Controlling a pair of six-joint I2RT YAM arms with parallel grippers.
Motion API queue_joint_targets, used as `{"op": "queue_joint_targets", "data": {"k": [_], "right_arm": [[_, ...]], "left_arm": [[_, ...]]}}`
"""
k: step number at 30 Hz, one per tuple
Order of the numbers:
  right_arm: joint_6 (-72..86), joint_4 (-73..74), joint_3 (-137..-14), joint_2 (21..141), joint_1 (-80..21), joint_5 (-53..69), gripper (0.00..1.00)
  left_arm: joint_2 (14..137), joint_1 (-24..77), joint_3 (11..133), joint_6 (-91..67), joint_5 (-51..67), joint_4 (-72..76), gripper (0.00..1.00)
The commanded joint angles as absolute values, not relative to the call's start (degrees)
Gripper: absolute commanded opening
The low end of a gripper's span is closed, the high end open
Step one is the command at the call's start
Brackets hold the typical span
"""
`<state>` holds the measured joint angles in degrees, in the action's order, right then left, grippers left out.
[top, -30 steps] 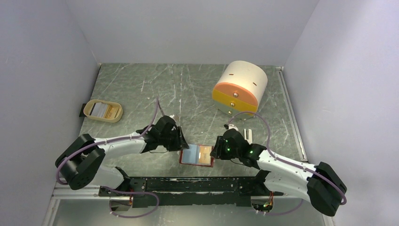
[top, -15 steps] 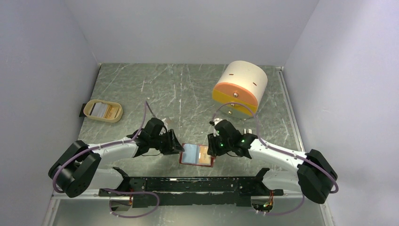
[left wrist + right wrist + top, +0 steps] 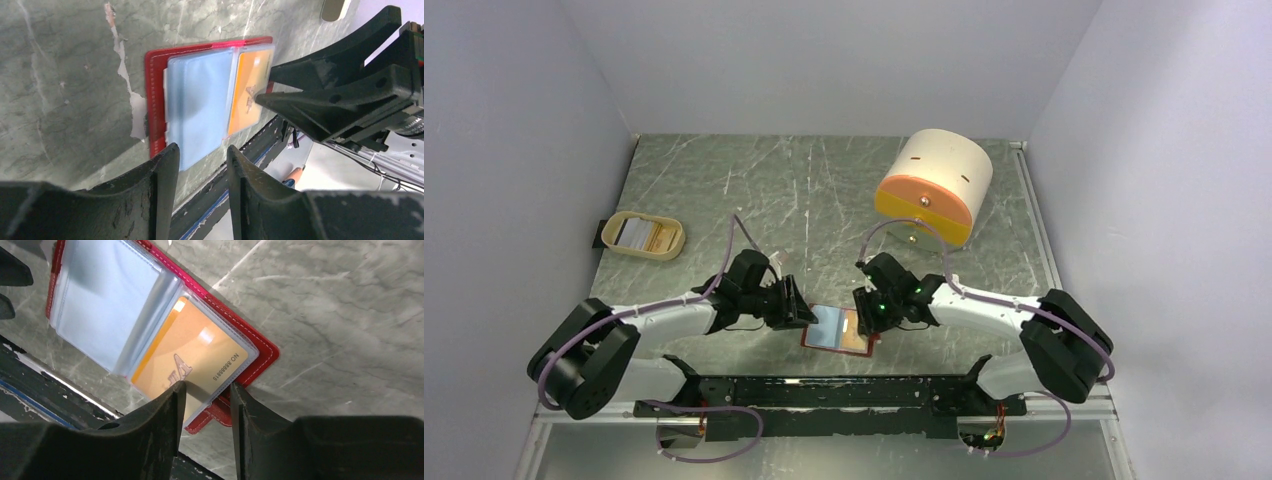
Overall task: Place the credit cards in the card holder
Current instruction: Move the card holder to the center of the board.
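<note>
Flanking the open card holder at lower centre, the left gripper and right gripper face each other. More credit cards sit in the tray at middle left.

Left wrist: the left jaws are part-spread and empty, seemingly poised to steady the red cover.

Right wrist: the jaws stand narrowly apart at the bottom, with one tip on the orange card, likely nudging it deeper into its pocket.

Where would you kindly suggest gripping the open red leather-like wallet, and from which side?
Probably the wallet's bare red border beside its pale blue pockets, approached low from the left arm's side: it lies flat and open, and only that rim juts clear.
</note>
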<state>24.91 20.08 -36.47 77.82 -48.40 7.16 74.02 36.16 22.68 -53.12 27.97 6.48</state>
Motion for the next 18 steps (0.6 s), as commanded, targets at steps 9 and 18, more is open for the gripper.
{"op": "queue_joint_targets", "data": {"k": [9, 18], "right_arm": [[36.4, 4.8, -39.1, 87.7, -58.1, 14.3, 0.40], [21.5, 16.1, -44.4, 91.4, -61.9, 10.1, 0.38]], "left_arm": [[66.3, 29.7, 21.7, -48.7, 25.1, -1.3, 0.46], [67.3, 29.5, 21.8, -47.8, 25.3, -2.4, 0.43]]}}
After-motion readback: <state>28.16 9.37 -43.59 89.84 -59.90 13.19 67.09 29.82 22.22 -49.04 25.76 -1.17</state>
